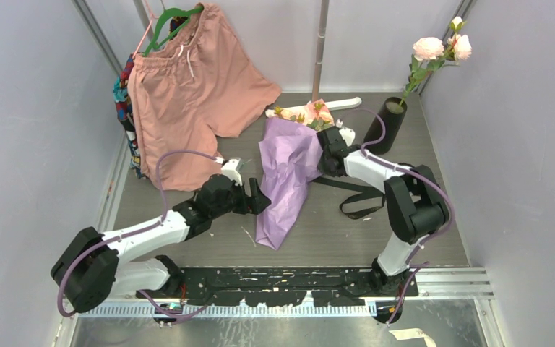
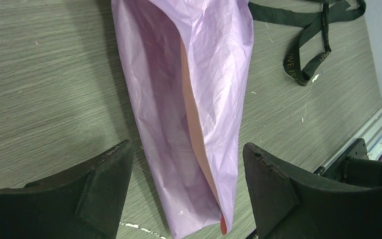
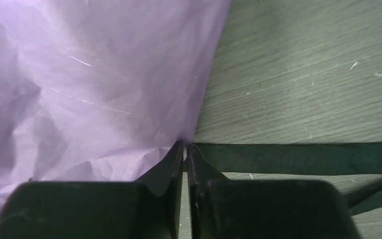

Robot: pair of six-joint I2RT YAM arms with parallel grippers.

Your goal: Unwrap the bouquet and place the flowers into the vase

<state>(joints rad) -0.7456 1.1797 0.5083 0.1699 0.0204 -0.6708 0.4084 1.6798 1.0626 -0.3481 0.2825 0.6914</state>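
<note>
From here I judge the job to be at the unwrapping stage, with nothing moved to the vase (image 1: 384,127) yet. The bouquet (image 1: 289,173) lies on the surface between the two arms, its narrow tip toward me and its open mouth at the far end. There the flowers (image 1: 311,114) poke out of the paper, near the vase but apart from it. The black ribbon (image 2: 292,62) lies loose on the surface to the right of the cone, so the tie looks undone. The lilac paper remains folded around the stems, with its pink inside showing along one seam. My left claw (image 2: 186,149) is spread wide and hangs over the cone's narrow end, straddling it without touching. My right claw (image 3: 185,147) is pressed almost together at the paper's right edge, and it looks to be pinching that edge right beside the ribbon. The vase stands at the back right and holds only two paler blooms (image 1: 428,48). Left to do: open the paper, free the stems, and carry the flowers to the vase.
</note>
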